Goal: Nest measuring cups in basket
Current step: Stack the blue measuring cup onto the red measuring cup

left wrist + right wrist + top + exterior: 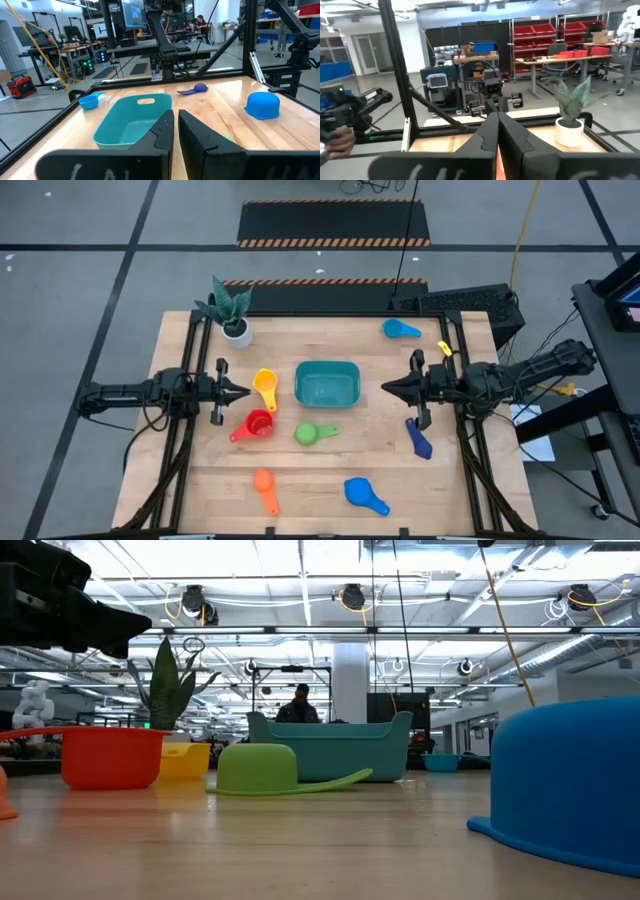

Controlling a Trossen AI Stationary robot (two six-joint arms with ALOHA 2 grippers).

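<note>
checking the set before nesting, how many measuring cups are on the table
7, all outside the basket: yellow, red, green, orange, big blue, dark blue, light blue.

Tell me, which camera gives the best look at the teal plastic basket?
The high view: the teal rectangular plastic basket shows whole from above, rim and empty floor. The left wrist view shows its inside at a slant, partly behind the fingers. The low view shows only its side wall. The right wrist view misses it.

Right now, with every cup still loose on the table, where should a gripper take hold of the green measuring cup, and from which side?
Probably by its flat handle. The green measuring cup lies bowl-down, a smooth dome that offers little to pinch, with the handle lying flat, pointing toward the right arm. Come straight down from above, fingers across the handle near the bowl; the left gripper looks somewhat nearer.
</note>
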